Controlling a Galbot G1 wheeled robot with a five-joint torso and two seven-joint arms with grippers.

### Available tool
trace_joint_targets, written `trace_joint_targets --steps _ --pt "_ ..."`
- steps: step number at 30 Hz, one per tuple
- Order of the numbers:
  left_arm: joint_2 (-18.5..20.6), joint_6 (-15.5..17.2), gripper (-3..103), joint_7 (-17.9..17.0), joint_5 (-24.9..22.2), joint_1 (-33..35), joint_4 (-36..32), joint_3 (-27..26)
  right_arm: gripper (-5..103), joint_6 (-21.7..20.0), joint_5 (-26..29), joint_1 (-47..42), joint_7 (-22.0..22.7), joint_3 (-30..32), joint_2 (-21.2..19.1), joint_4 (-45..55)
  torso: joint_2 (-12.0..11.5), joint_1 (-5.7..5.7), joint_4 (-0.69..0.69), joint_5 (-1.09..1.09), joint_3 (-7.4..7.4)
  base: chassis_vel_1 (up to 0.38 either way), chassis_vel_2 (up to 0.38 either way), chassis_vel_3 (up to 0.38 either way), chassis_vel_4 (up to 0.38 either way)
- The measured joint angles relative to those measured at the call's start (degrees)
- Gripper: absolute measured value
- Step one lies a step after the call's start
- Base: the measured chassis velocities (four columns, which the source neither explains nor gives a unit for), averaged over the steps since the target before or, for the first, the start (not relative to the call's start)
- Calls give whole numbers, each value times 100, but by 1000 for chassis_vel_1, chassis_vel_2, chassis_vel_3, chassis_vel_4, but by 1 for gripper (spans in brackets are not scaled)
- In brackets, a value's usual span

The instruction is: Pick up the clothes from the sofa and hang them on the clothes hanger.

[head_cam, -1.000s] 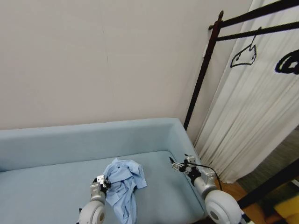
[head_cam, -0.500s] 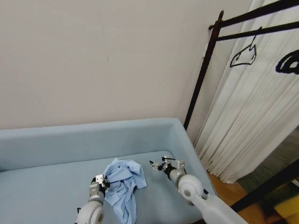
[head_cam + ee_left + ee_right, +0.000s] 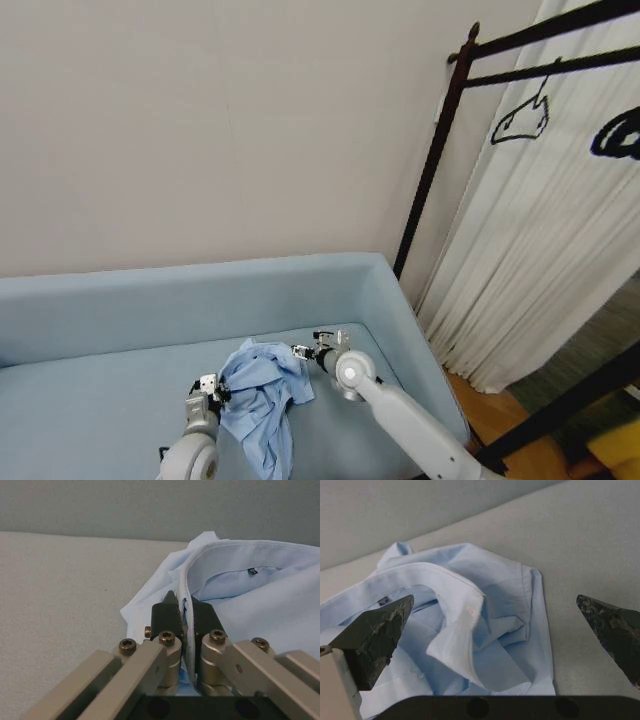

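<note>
Nearest me, at 7 o'clock in the head view, my left pincer [image 3: 207, 385] is clenched on the light blue shirt [image 3: 262, 388]. The left wrist camera shows its two dark fingertips pressed flat against a fold of the fabric's edge, just below the collar. That hold is unchanged over the last second. The shirt lies in a crumpled heap on the seat of the pale blue sofa [image 3: 110, 300], with the collar up and open and one part trailing toward me.

What has changed is my right arm. A second ago it sat out at 4 o'clock by the sofa's armrest. It has since swung inward across the seat, and my right pincer [image 3: 305, 352] now sits at the shirt's 2 o'clock, just beside the cloth. It is released: the right wrist camera shows its dark fingertips spread wide, with the collar and a folded front panel framed between them and nothing touched.

I read this as the second arm lining up for a two-point hold, so the shirt can be lifted spread out rather than bunched. The lift has not started.

Farther off, at 1 o'clock, the dark clothes rack [image 3: 435, 150] stands past the sofa's end. A thin dark hanger [image 3: 520, 118] hangs on its rail in front of a white curtain [image 3: 540, 260], well apart from the shirt.
</note>
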Motion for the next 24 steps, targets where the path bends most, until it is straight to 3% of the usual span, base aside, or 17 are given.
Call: trace_joint_targets --steps 8,12,19,21,24 --pt "4 -5 3 13 -2 -19 6 -1 103 44 -55 31 -41 45 219 -458 0 0 0 0 -1 0 0 0 0" --pt "7 -7 3 21 -2 -26 21 2 99 67 -91 26 -69 54 267 -506 0 0 0 0 -1 0 0 0 0" --pt "0 -10 3 30 11 -60 52 31 68 93 -104 24 -91 23 408 -557 0 0 1 0 -1 0 0 0 0" --pt "-1 -10 3 31 14 -63 53 34 68 94 -105 21 -95 17 431 -565 0 0 0 1 -1 0 0 0 0" --pt "-5 -12 3 32 27 -67 58 37 52 105 -114 12 -96 -3 479 -590 0 0 1 1 -1 0 0 0 0"
